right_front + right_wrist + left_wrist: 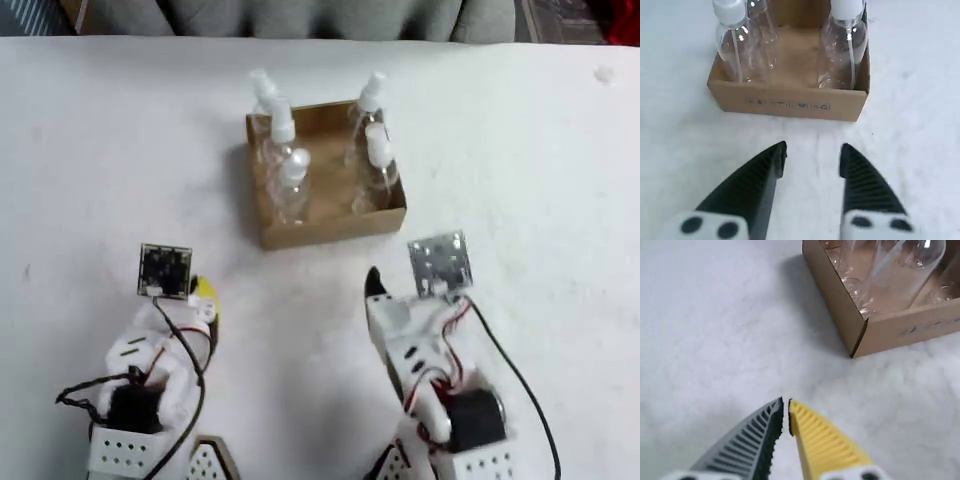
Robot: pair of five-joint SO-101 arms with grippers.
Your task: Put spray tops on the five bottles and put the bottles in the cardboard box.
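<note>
White table [100,130], bottles [291,187] in cardboard box [335,228]

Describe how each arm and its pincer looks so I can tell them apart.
Left pincer: one grey ribbed finger, one yellow. Right pincer: both fingers black, ribbed. Both arms: white shells, black motors; left arm black cables, right arm red and black.

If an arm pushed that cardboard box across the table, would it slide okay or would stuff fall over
The box would probably slide easily: low, thin cardboard holding clear, seemingly empty bottles, so likely light. The bottles stand well above its walls, so a quick shove might tip them. The thin wall may flex where pushed.
</note>
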